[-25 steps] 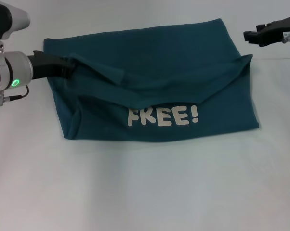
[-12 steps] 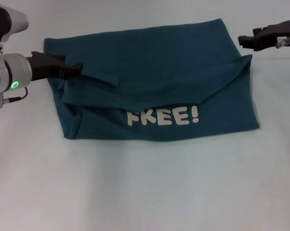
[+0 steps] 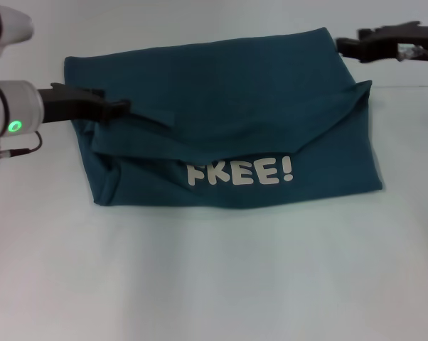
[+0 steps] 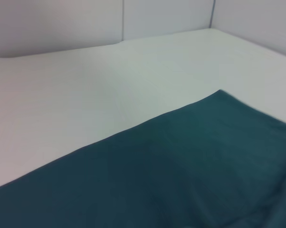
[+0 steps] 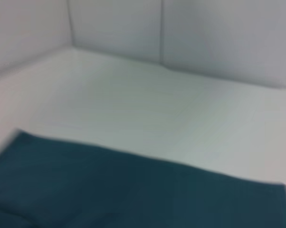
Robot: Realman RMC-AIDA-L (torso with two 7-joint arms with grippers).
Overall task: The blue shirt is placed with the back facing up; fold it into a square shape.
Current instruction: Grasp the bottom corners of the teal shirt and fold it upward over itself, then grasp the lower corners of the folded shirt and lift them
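The blue shirt (image 3: 228, 92) lies spread on the white table, its near part folded up so that the white "FREE!" lettering (image 3: 240, 172) faces up. My left gripper (image 3: 116, 100) hovers over the shirt's left edge, open, with no cloth between its fingers. At the shirt's far right corner my right gripper (image 3: 348, 38) hangs open and holds nothing. In the left wrist view the blue shirt (image 4: 181, 180) shows as a flat plain surface. The blue shirt (image 5: 133, 190) fills the low part of the right wrist view in the same way. Neither wrist view shows any fingers.
The white table (image 3: 214, 284) stretches wide in front of the shirt and to both sides. Pale wall panels (image 4: 166, 16) close off the table's far edge behind the shirt.
My left gripper has let go of the raised fold at the shirt's left edge, and that cloth now lies folded and rumpled. My right gripper has moved left toward the shirt's far right corner.
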